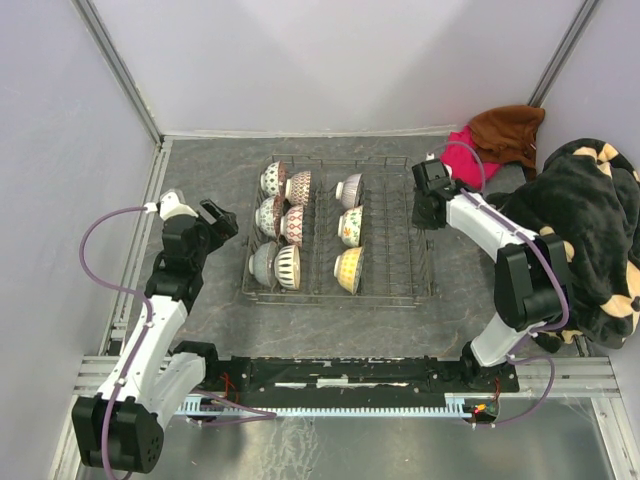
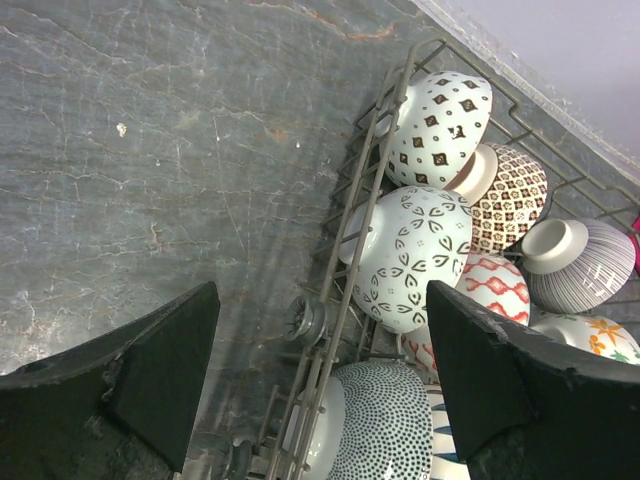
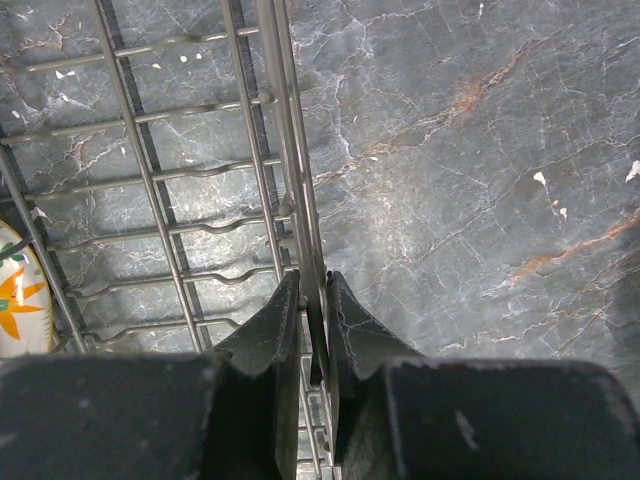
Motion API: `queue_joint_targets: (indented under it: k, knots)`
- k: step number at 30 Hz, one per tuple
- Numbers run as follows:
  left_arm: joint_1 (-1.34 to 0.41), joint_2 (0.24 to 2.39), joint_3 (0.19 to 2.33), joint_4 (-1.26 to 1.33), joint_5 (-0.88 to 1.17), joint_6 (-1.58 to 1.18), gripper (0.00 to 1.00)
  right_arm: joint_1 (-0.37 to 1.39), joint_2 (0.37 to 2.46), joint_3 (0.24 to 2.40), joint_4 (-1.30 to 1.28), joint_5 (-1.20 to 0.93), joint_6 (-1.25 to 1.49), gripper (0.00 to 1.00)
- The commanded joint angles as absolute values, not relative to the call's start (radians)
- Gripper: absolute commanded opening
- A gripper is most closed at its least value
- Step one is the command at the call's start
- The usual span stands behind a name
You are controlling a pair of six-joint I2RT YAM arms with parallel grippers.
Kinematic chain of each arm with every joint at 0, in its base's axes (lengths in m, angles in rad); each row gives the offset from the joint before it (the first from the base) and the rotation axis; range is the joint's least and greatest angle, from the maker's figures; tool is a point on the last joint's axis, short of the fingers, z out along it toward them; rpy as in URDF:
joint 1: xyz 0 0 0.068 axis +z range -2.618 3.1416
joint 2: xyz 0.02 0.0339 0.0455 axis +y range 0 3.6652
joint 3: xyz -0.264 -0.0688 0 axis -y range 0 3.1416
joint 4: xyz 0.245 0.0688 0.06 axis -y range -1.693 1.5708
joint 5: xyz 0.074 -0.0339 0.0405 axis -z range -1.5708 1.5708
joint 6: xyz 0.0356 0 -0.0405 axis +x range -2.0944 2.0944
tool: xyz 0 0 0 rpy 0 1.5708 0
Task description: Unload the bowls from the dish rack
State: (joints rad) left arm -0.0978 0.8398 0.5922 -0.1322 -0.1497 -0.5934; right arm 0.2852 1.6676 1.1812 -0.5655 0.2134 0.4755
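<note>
Right, top view first: the dish rack [image 1: 395, 262] sits mid-counter [image 1: 200, 320] with nine bowls [image 1: 296, 225] standing on edge between its tines. Six are paired in two columns at the rack's left side and three stand in one column near its middle. The left gripper [image 1: 216, 216] hovers just off the rack's left side, fingers spread, touching nothing. The right gripper [image 1: 423, 214] is down at the rack's right rim, toward the far corner. A brown cloth [image 1: 510, 130], a pink cloth [image 1: 468, 160] and a black-and-cream blanket [image 1: 590, 230] are heaped beyond the rack's right side.

Left wrist view: the left gripper [image 2: 320, 385] is wide open, with the rack's left rail [image 2: 352, 235] running up between its fingers [image 2: 150, 365], well below them. Inside that rail are a diamond-pattern bowl [image 2: 440, 125], a floral white bowl [image 2: 415, 255] and a dotted bowl [image 2: 385, 430]. Behind them sit a brown-lattice bowl [image 2: 512, 198], a red-lattice bowl [image 2: 495, 287] and a striped bowl [image 2: 590, 265].

Right wrist view: the right gripper [image 3: 313, 330] is pressed together, pinching the dish rack's right edge wire [image 3: 290, 150], which runs straight between its fingers [image 3: 270, 335]. Bare tines lie inside that wire. An orange-flower bowl [image 3: 18, 300] shows at the frame's left edge.
</note>
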Motion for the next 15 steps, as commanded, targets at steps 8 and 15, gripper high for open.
queue_joint_targets:
  k: [8,15]
  knots:
    - [-0.102,0.747,0.609,-0.13,-0.235,-0.588,0.9,0.42,1.765,1.258,-0.383,0.175,0.766,0.01]
    - [-0.102,0.739,0.625,-0.146,-0.249,-0.586,0.9,0.461,1.845,1.366,-0.374,0.182,0.784,0.01]
